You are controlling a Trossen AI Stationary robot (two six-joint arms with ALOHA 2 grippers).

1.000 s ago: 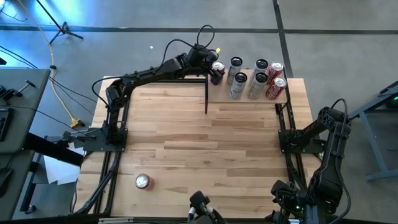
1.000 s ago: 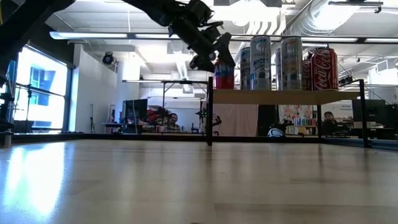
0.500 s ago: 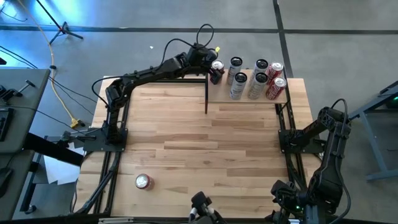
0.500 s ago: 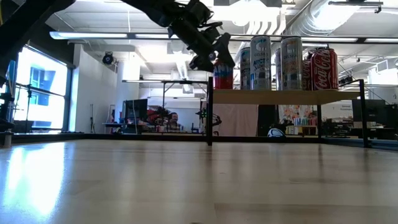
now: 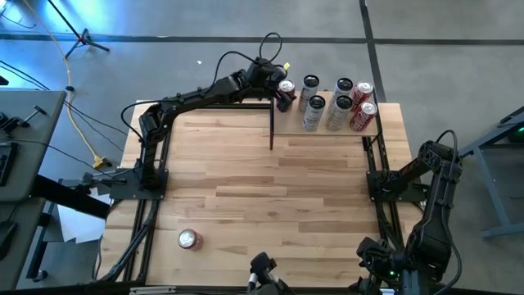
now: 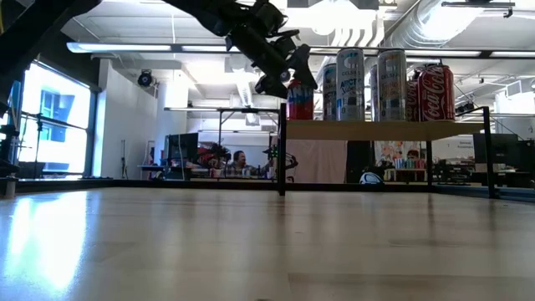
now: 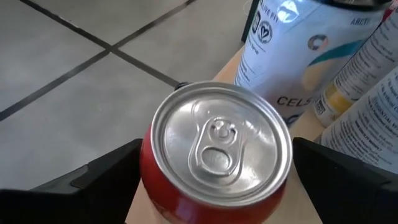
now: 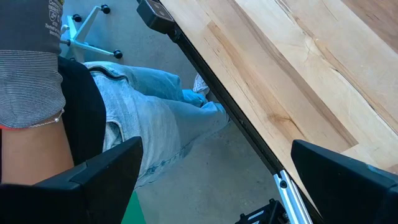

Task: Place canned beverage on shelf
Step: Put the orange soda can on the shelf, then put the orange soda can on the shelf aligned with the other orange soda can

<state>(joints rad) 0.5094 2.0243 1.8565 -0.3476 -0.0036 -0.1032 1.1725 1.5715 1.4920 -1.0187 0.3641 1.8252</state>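
The red can [image 7: 214, 155] stood upright at the left end of the shelf [image 5: 327, 129], its silver top and pull tab facing my left wrist camera, right beside a taller white can [image 7: 292, 56]. From above I counted seven cans on that little board, the red one [image 5: 286, 88] at the far-left corner and two more red cans [image 5: 363, 106] at the right end. My left arm reached long and low from its base at the table's left edge, stretched diagonally to the far edge, with the left gripper [image 5: 282, 94] poised at that can. In the wrist picture its two dark fingers [image 7: 93, 180] stood one on each side of the can, spread wider than the can, with floor showing in the gap at one side; I could see no contact with it, so it held nothing. From table height the gripper [image 6: 288, 71] angled down onto the can's top. My right arm sat folded at the table's right edge, its right gripper [image 8: 214, 174] spread wide and empty, looking past the table edge at a seated person's jeans [image 8: 149, 118]. Another red can [image 5: 188, 238] lay on the tabletop near the front left.
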